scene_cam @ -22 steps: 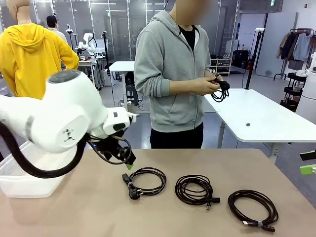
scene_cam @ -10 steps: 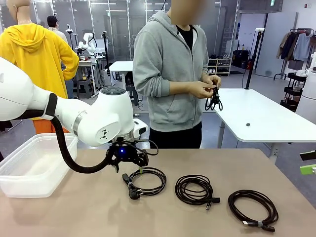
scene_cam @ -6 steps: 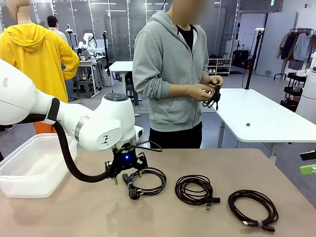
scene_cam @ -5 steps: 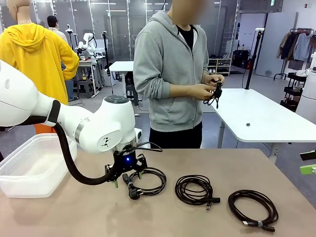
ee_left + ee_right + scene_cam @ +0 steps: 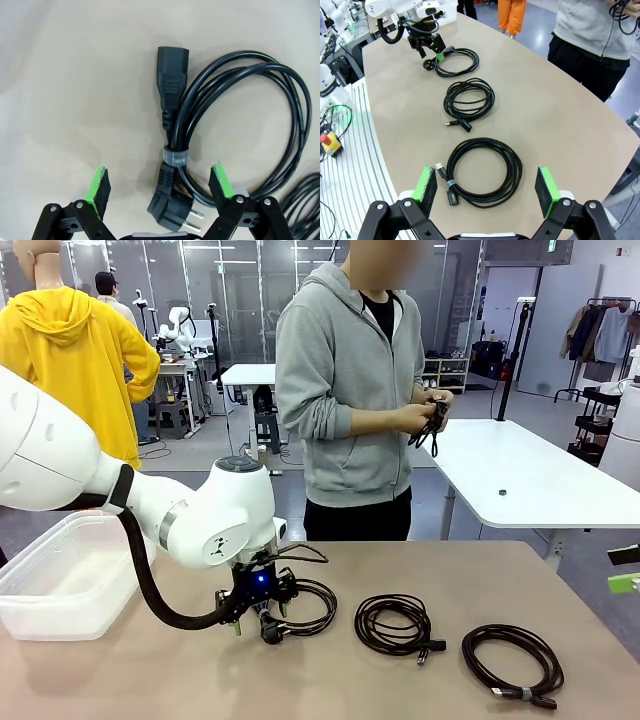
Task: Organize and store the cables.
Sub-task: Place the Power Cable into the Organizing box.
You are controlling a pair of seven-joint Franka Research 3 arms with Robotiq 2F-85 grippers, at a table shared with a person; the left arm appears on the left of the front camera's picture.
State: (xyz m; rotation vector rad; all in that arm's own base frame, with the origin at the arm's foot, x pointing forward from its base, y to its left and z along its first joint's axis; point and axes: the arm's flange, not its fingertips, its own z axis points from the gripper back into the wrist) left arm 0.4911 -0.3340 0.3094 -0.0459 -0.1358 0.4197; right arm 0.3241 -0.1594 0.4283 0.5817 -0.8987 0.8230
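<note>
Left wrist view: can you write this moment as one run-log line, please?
left gripper: fingers open, on either side of banded cable near its plug | right gripper: open, nothing held | person's hands: holding another cable

Front camera across table (image 5: 470,575), left wrist close overhead, right wrist farther, all share tied coil (image 5: 173,156)

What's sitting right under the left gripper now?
A black power cable coil, tied by a grey band, lies on the tan table between the fingers of the open left gripper. From the front, the gripper covers the coil's left side.
</note>
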